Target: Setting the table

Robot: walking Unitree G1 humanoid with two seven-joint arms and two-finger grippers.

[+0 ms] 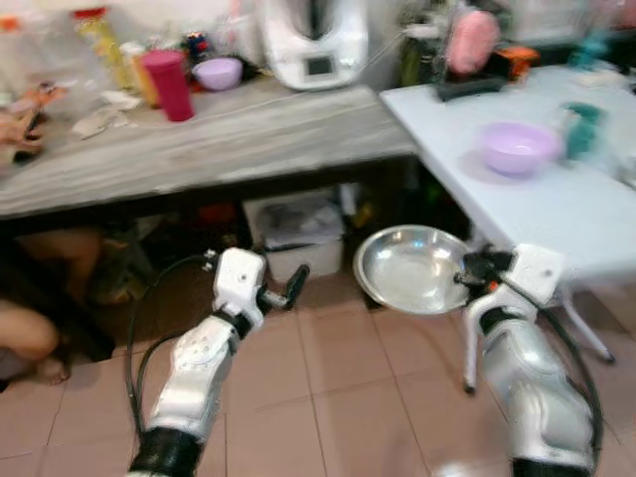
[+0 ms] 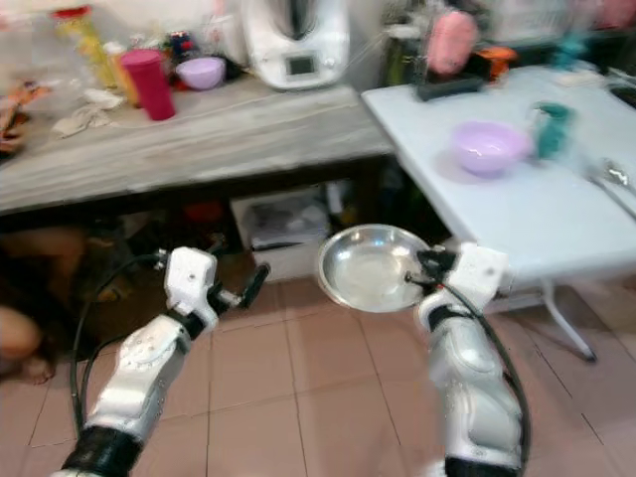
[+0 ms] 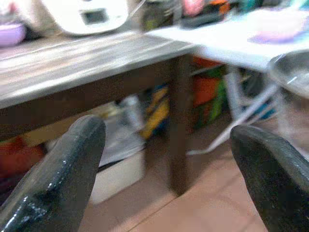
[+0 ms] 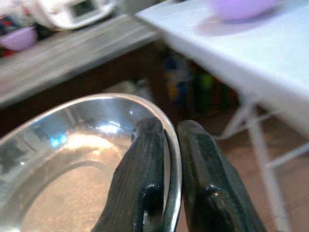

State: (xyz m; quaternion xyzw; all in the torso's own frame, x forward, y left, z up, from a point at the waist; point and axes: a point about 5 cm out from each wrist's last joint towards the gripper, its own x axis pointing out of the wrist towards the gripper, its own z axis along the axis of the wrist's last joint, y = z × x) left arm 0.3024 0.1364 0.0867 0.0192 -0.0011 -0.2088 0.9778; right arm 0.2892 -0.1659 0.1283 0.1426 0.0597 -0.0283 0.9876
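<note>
Steel plate [image 1: 412, 266] is the thing to follow, but the sweep begins on the robot's left, where a grey wooden table [image 1: 199, 144] carries a pink cup [image 1: 169, 83], a small lilac bowl [image 1: 218, 72] and a white kitchen machine [image 1: 316, 40] along its back edge. A person's arm and knee show at the far left, partly under that table. In front of it the left hand [image 1: 288, 290] hangs over the tiled floor [image 1: 338, 397] with its two black fingers [image 3: 63, 169] spread wide and nothing between them.

Further right, the right hand [image 1: 467, 273] has its fingers nipped together on the near rim of the plate, one finger inside the rim and one outside, as the right wrist view shows. The plate is held in the air above the floor, its hollow facing up and tilted slightly toward the camera, just short of the near edge of the white table [image 1: 556, 204].

That white table lies ahead and to the right of the plate, and somewhat lower. On it stands a lilac bowl [image 1: 517, 146]. The right arm is plainly the nearer one, so the plate probably needs carrying forward-right onto the bare surface near that bowl.
</note>
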